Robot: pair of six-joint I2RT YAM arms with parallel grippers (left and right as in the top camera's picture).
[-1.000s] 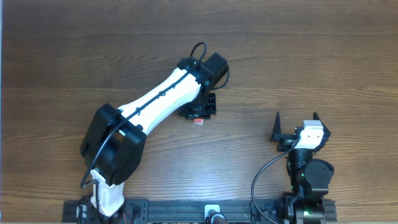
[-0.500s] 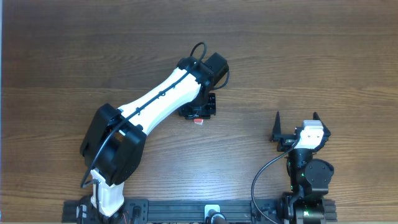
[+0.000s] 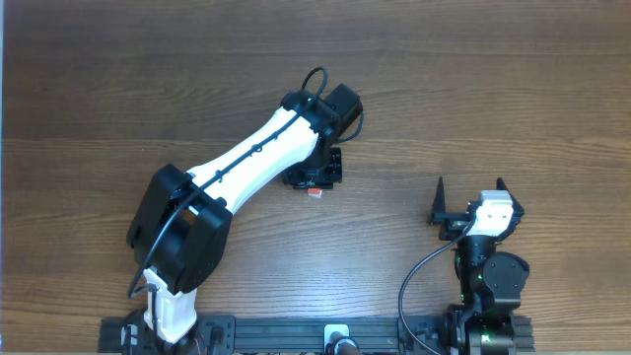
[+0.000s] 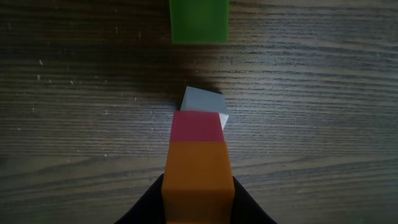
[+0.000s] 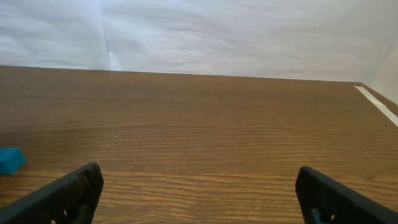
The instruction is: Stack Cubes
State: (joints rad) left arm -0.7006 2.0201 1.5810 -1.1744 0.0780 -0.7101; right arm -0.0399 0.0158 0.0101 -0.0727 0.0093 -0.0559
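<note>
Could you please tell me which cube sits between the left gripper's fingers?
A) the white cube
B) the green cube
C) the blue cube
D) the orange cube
D: in the left wrist view the left gripper clasps the orange cube, which sits atop the red cube; the green cube lies apart.

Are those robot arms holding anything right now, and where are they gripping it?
The left tool holds an orange block, pinched on two opposite sides. The right tool is open and holds nothing.
</note>
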